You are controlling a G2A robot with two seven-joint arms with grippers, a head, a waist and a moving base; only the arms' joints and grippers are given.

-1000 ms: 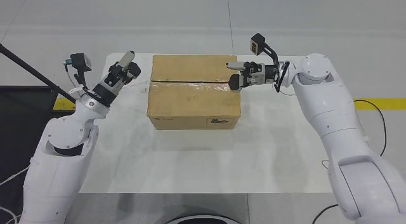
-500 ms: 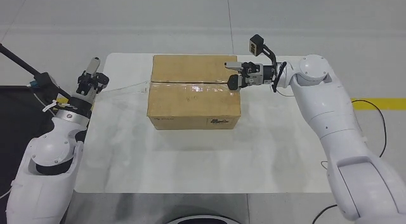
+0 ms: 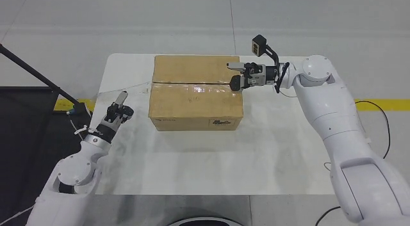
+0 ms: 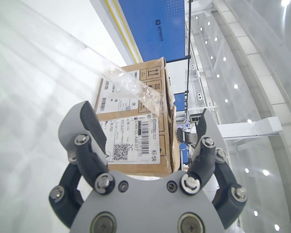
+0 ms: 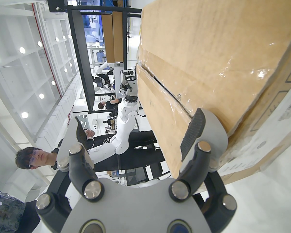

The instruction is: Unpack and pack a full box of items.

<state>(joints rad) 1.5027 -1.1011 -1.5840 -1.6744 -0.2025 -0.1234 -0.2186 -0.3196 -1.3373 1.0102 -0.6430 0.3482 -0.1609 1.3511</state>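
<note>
At the right end of the box (image 3: pixel 195 91), the right gripper (image 3: pixel 238 75) rests spread against the seam, apparently bracing it. The left gripper (image 3: pixel 120 106), jaws apart, stands clear of the loose tape strip (image 4: pixel 126 81).

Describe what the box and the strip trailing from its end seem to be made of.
Box: brown cardboard, matte, judging by its frayed flap edges and stuck-on paper labels. Strip: clear glossy plastic, probably packing tape, since it is see-through, wrinkled and glinting.
</note>
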